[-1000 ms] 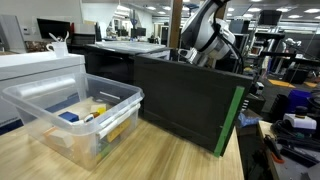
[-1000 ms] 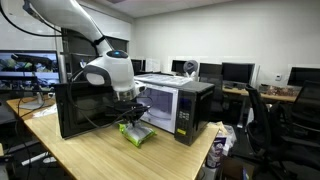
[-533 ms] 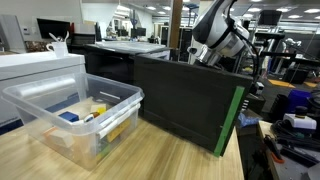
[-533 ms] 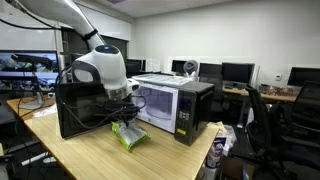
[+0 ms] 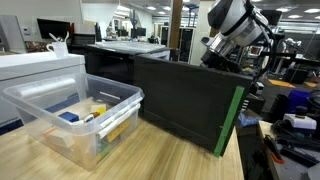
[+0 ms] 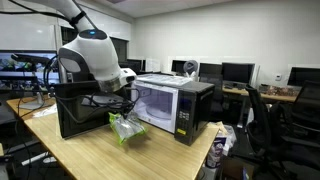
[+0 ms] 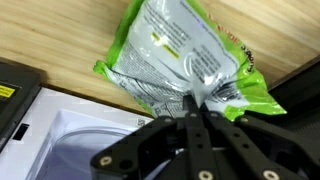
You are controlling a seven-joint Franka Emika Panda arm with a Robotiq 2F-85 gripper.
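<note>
Wrist view: gripper (image 7: 193, 97) clamped tight on green bag (image 7: 185, 50) corner; bag hung below it, lower end still on table (image 7: 50, 30); microwave (image 6: 175, 105) beside. Pickup under way, set-down not yet.

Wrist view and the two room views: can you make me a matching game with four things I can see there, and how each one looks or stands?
Things:
1. green bag
2. gripper
3. clear bin
4. microwave

States:
A. holds small blue and yellow items
B. shut on a crinkled edge
C. has a door and a control panel
D. hangs pinched by one edge

Pairs: 1-D, 2-B, 3-A, 4-C.
</note>
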